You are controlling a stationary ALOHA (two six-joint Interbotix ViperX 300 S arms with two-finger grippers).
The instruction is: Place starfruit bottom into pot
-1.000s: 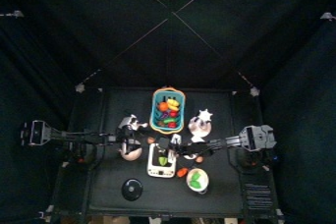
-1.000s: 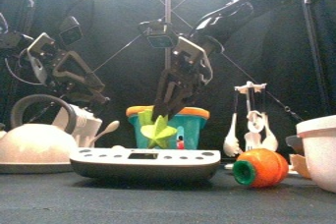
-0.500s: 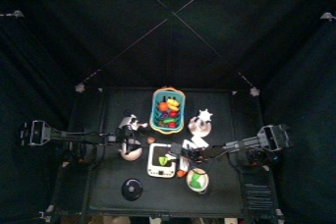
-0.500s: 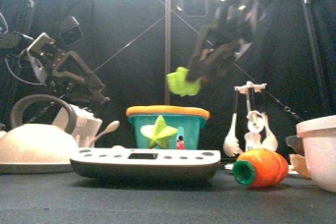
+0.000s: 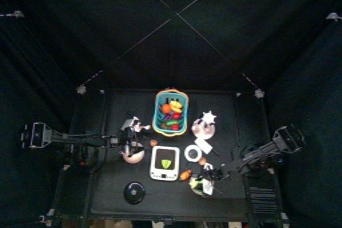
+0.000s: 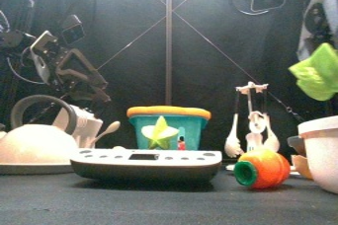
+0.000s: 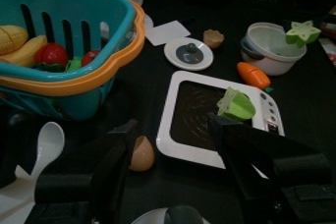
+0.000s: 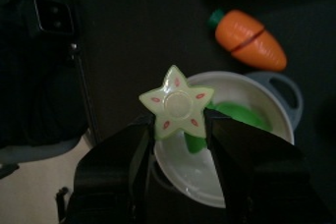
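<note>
My right gripper (image 8: 175, 140) is shut on the green, star-shaped starfruit bottom (image 8: 175, 103) and holds it just above the white pot (image 8: 245, 165). In the front view the starfruit bottom (image 6: 317, 71) hangs high at the right, over the pot (image 6: 321, 155). From above, the right gripper (image 5: 214, 175) is at the pot (image 5: 201, 183) near the table's front. The left wrist view shows the starfruit bottom (image 7: 305, 33) over the pot (image 7: 269, 46). My left gripper (image 7: 184, 174) is open and empty, resting at the left near the basket.
A kitchen scale (image 7: 210, 125) carries another green fruit piece (image 7: 238, 103). A carrot (image 8: 250, 39) lies between scale and pot. A teal basket (image 7: 73, 56) of fruit, an egg (image 7: 141, 153), a white spoon (image 7: 46, 144), a kettle (image 6: 40, 140) and a utensil rack (image 6: 251, 120) stand around.
My right gripper has lifted the starfruit bottom off the scale and carried it right and forward, to above the pot. The left arm has not moved.
</note>
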